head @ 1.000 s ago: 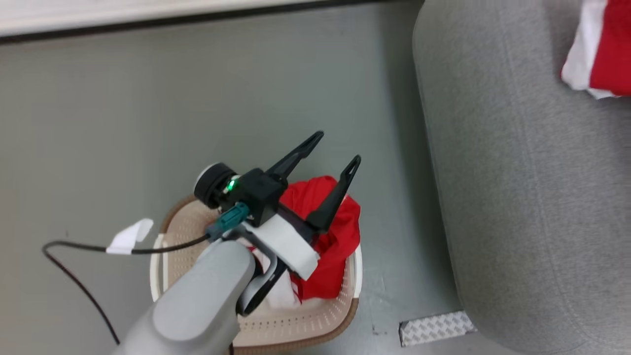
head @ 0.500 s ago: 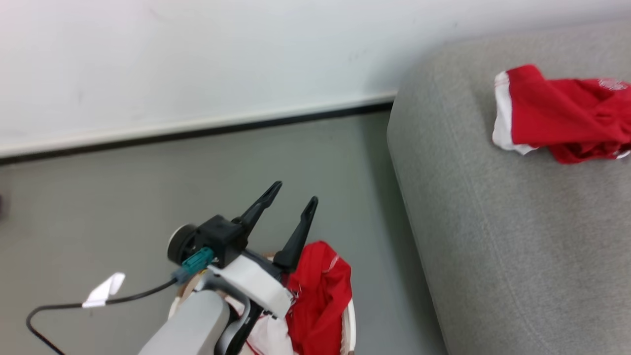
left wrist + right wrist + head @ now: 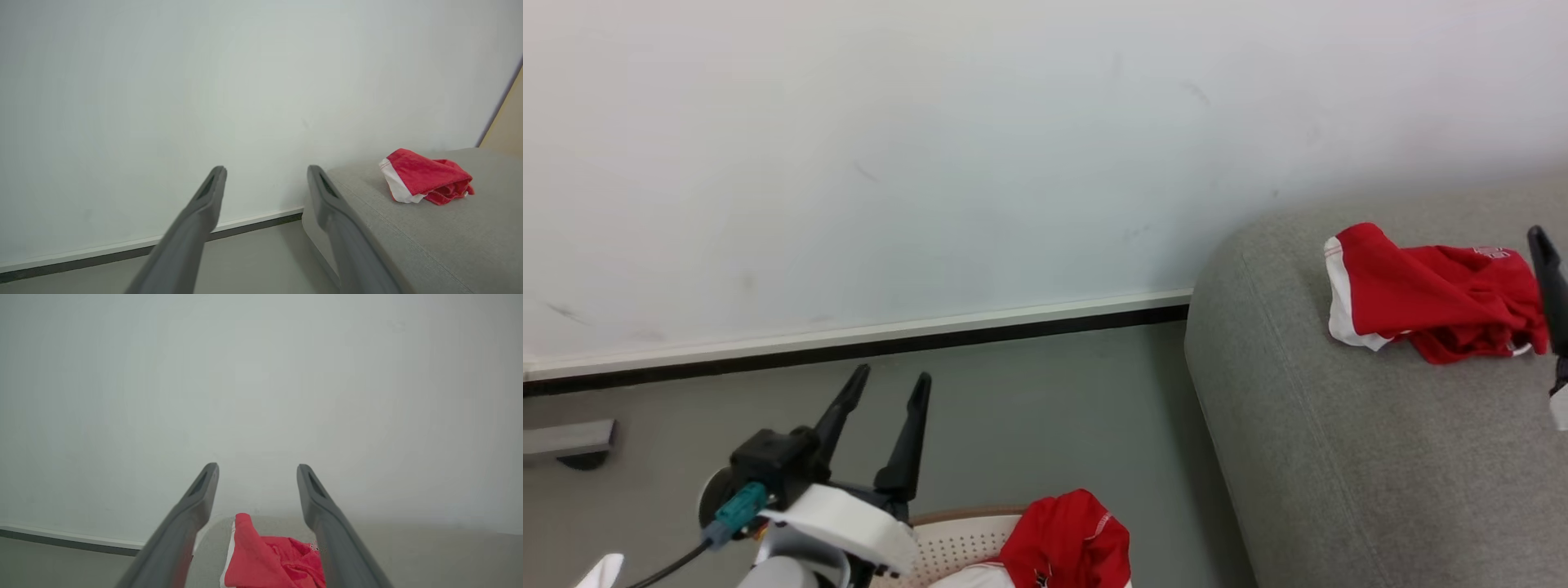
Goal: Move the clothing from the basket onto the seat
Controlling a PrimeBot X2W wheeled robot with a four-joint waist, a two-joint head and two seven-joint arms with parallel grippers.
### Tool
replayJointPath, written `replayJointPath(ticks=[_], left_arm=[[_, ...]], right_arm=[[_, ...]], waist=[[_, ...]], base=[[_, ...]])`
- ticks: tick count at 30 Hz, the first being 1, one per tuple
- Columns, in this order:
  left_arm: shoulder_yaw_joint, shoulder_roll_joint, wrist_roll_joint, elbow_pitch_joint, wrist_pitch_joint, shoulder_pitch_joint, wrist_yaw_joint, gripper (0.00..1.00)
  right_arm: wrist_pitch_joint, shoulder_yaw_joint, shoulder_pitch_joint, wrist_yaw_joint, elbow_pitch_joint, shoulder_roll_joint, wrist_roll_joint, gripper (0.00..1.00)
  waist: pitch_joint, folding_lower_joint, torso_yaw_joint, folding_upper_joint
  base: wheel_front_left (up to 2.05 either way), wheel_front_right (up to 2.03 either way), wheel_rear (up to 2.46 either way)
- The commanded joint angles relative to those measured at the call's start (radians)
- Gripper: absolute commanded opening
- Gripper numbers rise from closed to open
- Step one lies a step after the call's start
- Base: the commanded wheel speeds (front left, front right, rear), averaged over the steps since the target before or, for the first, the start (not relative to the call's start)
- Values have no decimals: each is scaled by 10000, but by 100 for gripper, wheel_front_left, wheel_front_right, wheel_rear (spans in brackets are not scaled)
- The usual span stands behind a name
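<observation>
The robot's left gripper (image 3: 889, 380) hangs at the lower left of the head view. Its two dark fingers are spread apart and empty, pointing up toward the white wall (image 3: 931, 163) and the dark-edged baseboard (image 3: 980, 322).

Just right of the gripper, at the bottom edge, a corner of the cream perforated laundry basket (image 3: 960, 545) shows with its brown rim. A red garment (image 3: 1066, 539) with thin white trim is heaped inside it, rising above the rim.

At the right of the frame the grey sofa (image 3: 1339, 457) rounds off above the grey floor (image 3: 1054, 408). A second red garment (image 3: 1429, 294), white-cuffed and crumpled, lies on the sofa's top surface toward the upper right, well apart from the basket.

One finger (image 3: 1550, 278) of the right gripper (image 3: 257, 468) pokes in at the right edge and overlaps that garment's end. Whether it touches the cloth cannot be told.

In the right wrist view both fingers stand wide apart, gripping nothing. The crumpled garment lies on the sofa low in the frame beyond them.

The left wrist view shows the left fingers likewise parted, framing wall and baseboard. The sofa and its garment sit at the right.
</observation>
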Motion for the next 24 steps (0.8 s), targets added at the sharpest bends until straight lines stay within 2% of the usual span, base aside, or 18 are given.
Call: replayJointPath(ticks=[1,9,13,20,24], left_arm=[[152,104,-95,-46,0,268,69,100],[1413,324,-56,-466,0,1208,502,100],[1870,254,29,-575,-1,1576,594,100],[2784,-226,460,-831,-1,2354,785,100],[3340,-564,959,-1087,-1,2854,741,100]], right_arm=[[-85,-142,328,6,-156,217,-168,100],[-211,-1713,2272,6,-1911,1836,-1256,100],[-215,-2357,3270,6,-2810,2686,-1810,100],[-216,-3225,4851,6,-3955,4031,-2788,100],[-217,-3263,5503,6,-4140,4621,-3036,100]], waist=[[-185,5,219,0],[-264,5,636,0],[-292,5,780,0],[-363,5,905,0],[-368,5,901,0]], base=[[0,0,0],[0,0,0],[0,0,0],[0,0,0],[0,0,0]])
